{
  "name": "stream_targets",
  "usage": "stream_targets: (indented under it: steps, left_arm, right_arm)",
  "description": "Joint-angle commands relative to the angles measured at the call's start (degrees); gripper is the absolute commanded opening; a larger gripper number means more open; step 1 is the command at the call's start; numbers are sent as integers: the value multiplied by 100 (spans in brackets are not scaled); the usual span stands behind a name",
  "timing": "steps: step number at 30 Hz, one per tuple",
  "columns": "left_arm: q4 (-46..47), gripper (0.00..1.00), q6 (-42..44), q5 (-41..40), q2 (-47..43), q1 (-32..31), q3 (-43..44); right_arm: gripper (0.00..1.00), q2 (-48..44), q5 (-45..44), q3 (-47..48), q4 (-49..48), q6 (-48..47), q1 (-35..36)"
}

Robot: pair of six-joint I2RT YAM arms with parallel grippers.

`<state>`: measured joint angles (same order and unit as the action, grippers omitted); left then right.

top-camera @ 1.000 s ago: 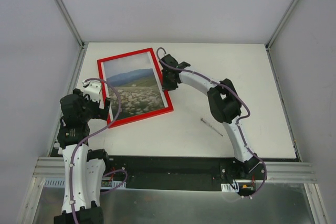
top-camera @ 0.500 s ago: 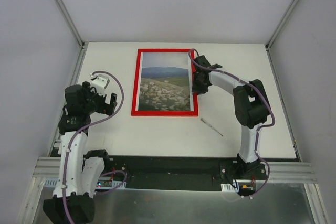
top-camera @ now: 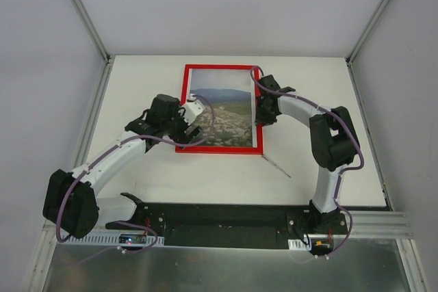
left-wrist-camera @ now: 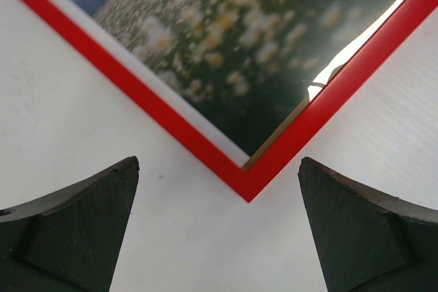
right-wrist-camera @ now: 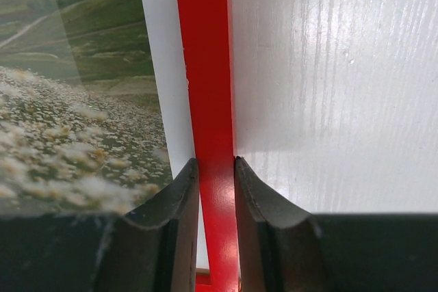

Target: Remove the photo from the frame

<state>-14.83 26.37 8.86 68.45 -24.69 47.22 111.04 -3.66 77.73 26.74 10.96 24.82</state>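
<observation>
The frame [top-camera: 226,150] lies flat on the table [top-camera: 321,100], in the middle toward the far side, and the photo [top-camera: 222,111] is inside it. The right gripper [top-camera: 262,115] is at the frame's right edge. In the wrist view its two fingers [right-wrist-camera: 171,223] are pressed tight on this edge, one on each side. The left gripper [top-camera: 188,124] is over the near left corner, jaws spread wide, holding nothing. A thin stick [top-camera: 276,166] lies just beside the near right corner.

Photo [top-camera: 224,111] in frame [top-camera: 226,149] on table [top-camera: 328,94]; left end effector [left-wrist-camera: 219,163] at near-left corner; right end effector [right-wrist-camera: 216,166] astride right edge.
</observation>
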Motion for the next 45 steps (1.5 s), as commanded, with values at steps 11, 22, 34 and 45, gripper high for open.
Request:
stream_targets:
  steps: [11, 22, 34, 45]
  left_arm:
    - [894, 99, 738, -1062, 1347, -2118, 253]
    - [1430, 99, 1063, -1598, 1847, -2910, 15]
    - [3230, 99, 1809, -2810, 2603, -3411, -494]
    - [4067, 99, 1916, -3259, 3087, -3938, -679]
  right_arm:
    - [1, -452, 603, 286, 200, -129, -170]
    - [1, -610, 683, 462, 270, -156, -197]
    - [1, -628, 744, 480, 279, -156, -206]
    - [1, -733, 920, 629, 402, -77, -250]
